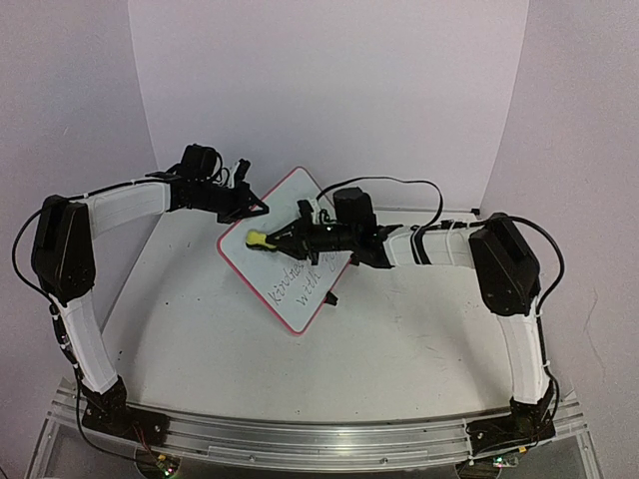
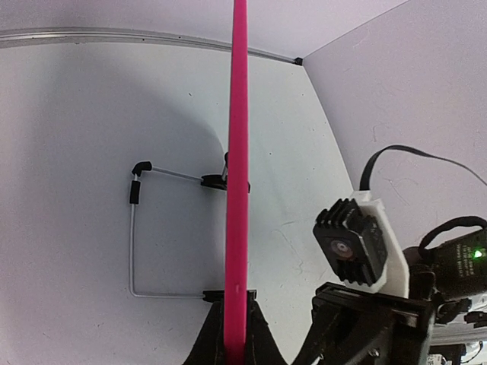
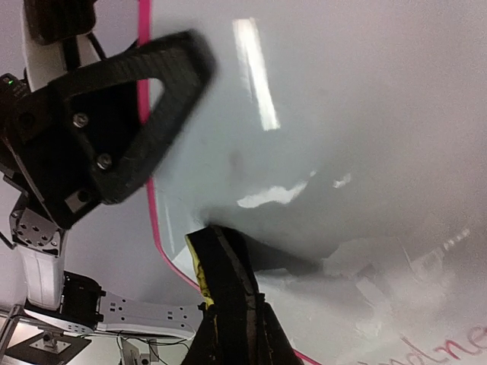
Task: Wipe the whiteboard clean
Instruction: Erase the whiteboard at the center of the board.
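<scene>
The whiteboard stands tilted on the table, white with a pink frame and dark handwriting on its lower part. My left gripper is shut on its upper left edge; in the left wrist view the pink frame runs up from between the jaws of my left gripper. My right gripper is shut on a small yellow-and-black eraser block and presses it against the board face near the left corner. In the right wrist view the eraser touches the board above my right gripper.
The board's wire stand with black feet rests on the table behind it. White walls enclose the table on three sides. The left gripper's finger shows at the board's edge in the right wrist view.
</scene>
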Controlling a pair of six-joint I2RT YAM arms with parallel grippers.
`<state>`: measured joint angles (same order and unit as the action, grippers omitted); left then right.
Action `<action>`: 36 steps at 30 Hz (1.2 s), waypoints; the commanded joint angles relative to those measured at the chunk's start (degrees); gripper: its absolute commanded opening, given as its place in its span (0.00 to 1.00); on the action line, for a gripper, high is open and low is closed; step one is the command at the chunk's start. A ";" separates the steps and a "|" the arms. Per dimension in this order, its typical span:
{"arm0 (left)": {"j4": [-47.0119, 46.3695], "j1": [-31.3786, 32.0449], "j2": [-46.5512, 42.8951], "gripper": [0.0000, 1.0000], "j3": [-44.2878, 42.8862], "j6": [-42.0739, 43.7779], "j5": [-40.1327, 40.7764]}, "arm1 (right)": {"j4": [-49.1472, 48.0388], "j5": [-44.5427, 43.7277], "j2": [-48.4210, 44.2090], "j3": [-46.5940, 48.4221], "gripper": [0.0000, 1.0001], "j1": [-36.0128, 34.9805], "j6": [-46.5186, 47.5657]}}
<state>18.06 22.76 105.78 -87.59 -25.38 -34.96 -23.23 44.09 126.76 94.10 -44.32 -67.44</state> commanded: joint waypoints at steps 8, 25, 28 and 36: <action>1.35 1.85 -2.56 0.00 0.79 2.79 0.50 | 3.87 -4.10 3.85 3.91 0.00 -1.07 0.82; 1.35 1.94 -3.25 0.00 0.93 2.85 0.71 | -3.52 -4.50 -3.94 -15.58 0.00 5.97 -0.11; 1.35 1.93 -3.41 0.00 1.02 2.88 0.67 | -3.53 -5.24 -4.03 -15.18 0.00 8.17 -0.59; 1.35 2.02 -3.30 0.00 0.97 2.97 0.28 | -4.88 -6.74 0.40 -9.61 0.00 12.99 -3.65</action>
<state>18.02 23.31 105.38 -87.46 -25.46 -34.33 -29.03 44.21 123.59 79.22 -34.41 -68.82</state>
